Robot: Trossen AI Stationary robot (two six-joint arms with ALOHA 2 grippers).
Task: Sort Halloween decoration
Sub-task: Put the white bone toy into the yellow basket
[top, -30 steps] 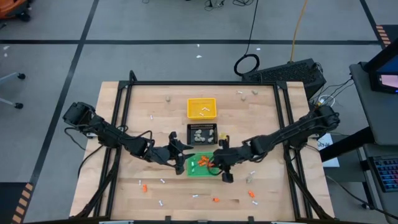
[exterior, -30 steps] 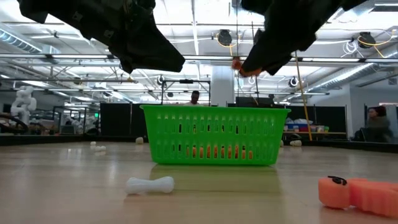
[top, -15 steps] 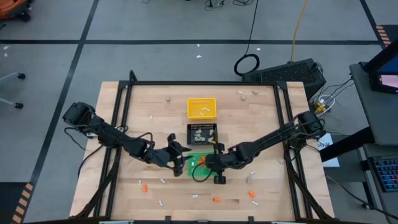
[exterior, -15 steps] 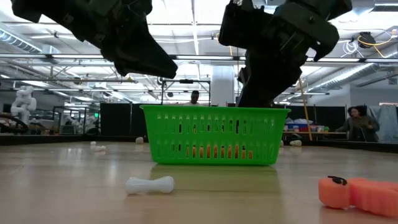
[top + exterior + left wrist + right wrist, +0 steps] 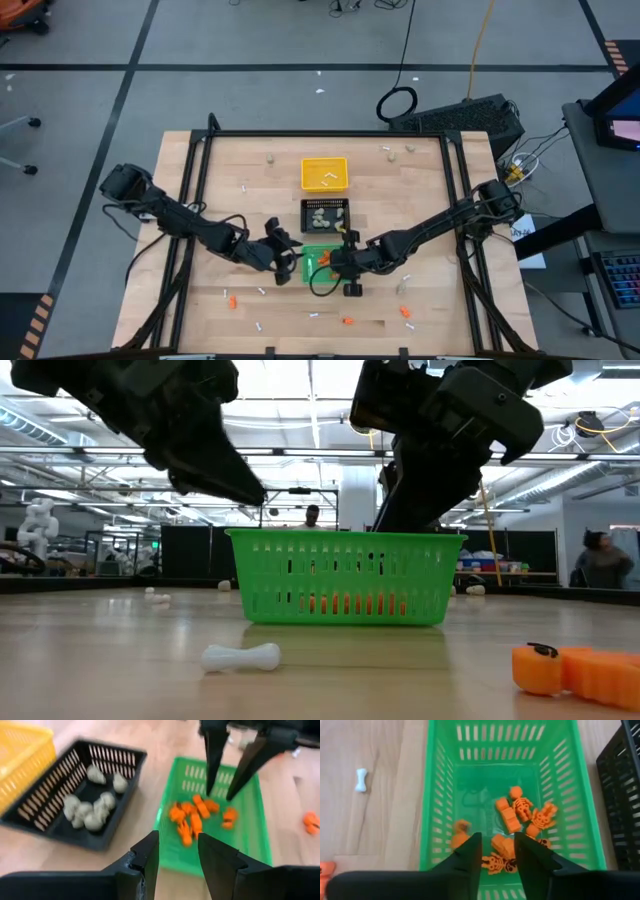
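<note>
Right now the right gripper [image 5: 496, 851] hangs parted, holding nothing, over the green tray [image 5: 437, 815] of orange bits [image 5: 512, 817]. Beside it the left gripper [image 5: 177, 851] is starting to draw away, parted and empty.

Bright overhead light; wrist views blurry.
</note>
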